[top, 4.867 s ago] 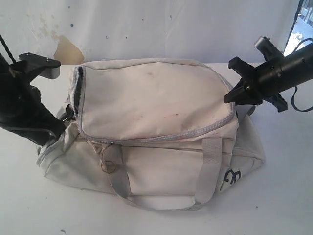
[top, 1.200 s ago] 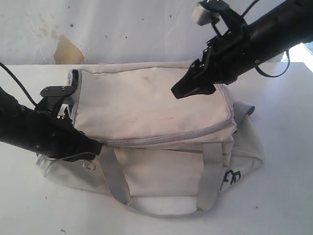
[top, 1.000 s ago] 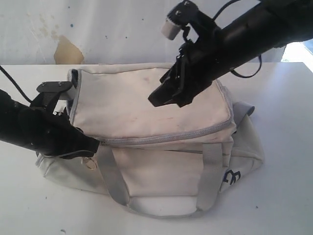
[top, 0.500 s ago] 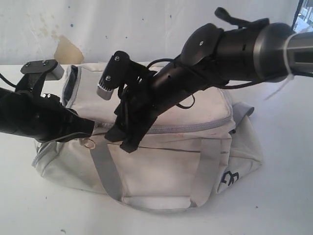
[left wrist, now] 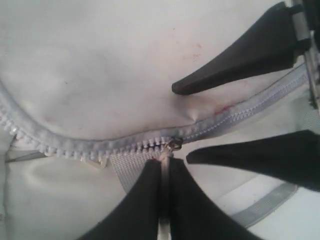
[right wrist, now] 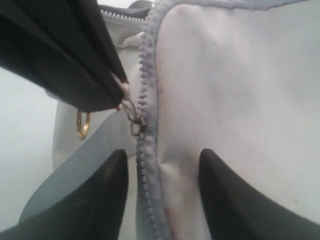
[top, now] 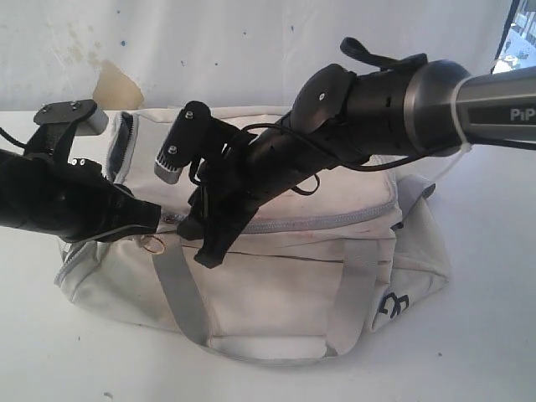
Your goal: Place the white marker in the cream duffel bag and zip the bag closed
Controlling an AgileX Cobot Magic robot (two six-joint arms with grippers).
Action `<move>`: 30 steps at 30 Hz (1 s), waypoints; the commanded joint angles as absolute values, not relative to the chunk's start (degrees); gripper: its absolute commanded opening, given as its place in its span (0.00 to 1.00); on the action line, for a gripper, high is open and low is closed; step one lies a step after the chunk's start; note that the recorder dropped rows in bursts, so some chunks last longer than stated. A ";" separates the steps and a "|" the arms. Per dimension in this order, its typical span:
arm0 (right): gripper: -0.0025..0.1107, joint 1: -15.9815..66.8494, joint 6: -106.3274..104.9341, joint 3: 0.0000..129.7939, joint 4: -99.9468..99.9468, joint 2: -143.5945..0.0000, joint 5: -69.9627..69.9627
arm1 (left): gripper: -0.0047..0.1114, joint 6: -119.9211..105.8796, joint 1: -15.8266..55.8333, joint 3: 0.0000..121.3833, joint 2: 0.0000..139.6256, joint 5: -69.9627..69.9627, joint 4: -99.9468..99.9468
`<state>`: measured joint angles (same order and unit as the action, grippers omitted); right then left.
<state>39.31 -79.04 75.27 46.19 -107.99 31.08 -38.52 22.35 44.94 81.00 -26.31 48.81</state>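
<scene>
The cream duffel bag lies on the white table, its top flap zipper still gaping at the left end. My left gripper is shut on the zipper pull, just behind the slider at the bag's front left corner. My right gripper reaches across the bag top and stands open right beside it. Its fingertips straddle the grey zipper seam and a fold of cream fabric. The white marker is out of view.
A grey webbing handle loops down the bag's front, with a gold ring hanging near the left gripper. A dark logo marks the right end. A white wall with a brown patch stands behind.
My right arm has swept from above the bag's right top across to the front left corner and dropped beside the left gripper, jaws opening partway. The left gripper keeps hold of the pull.
</scene>
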 commanded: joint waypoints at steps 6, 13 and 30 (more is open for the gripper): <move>0.42 39.59 -78.06 75.22 46.49 -109.03 29.87 | 0.04 -38.53 22.29 44.79 79.96 -25.50 49.44; 0.02 39.59 -77.43 75.22 46.49 -109.12 31.24 | 0.04 -38.53 22.29 44.79 79.96 -25.81 48.43; 0.02 39.35 -66.79 75.22 34.77 -107.97 29.67 | 0.04 -31.47 9.71 44.79 74.56 -36.62 38.47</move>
